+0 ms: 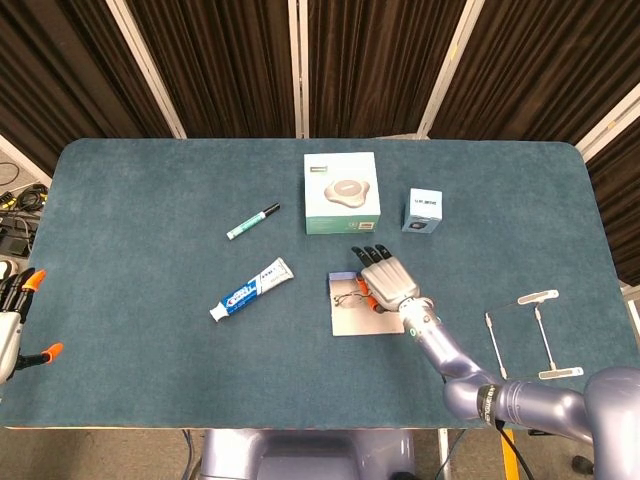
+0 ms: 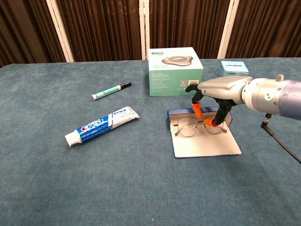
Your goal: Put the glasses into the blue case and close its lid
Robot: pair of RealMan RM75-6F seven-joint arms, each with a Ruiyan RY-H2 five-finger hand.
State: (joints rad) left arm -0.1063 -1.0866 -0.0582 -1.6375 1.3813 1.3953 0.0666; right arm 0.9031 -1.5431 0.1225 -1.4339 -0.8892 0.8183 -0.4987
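Note:
The blue case [image 2: 207, 147] lies open on the table, its pale lid flat toward me and its blue tray at the far side. The thin-framed glasses [image 2: 187, 127] rest over the tray end, lenses facing me. My right hand [image 2: 222, 92] hovers above them and pinches the frame near its right lens with orange-tipped fingers [image 2: 196, 111]. From above, the right hand [image 1: 387, 280] covers the far right part of the case [image 1: 350, 322], with the glasses [image 1: 350, 296] showing to its left. My left hand [image 1: 14, 322] sits at the table's left edge, fingers apart, holding nothing.
A toothpaste tube [image 2: 101, 125] and a green marker [image 2: 111, 91] lie left of the case. Behind it stand a green-and-white box [image 2: 175, 71] and a small blue box [image 2: 232, 68]. A thin metal frame [image 1: 525, 335] lies at the right of the table.

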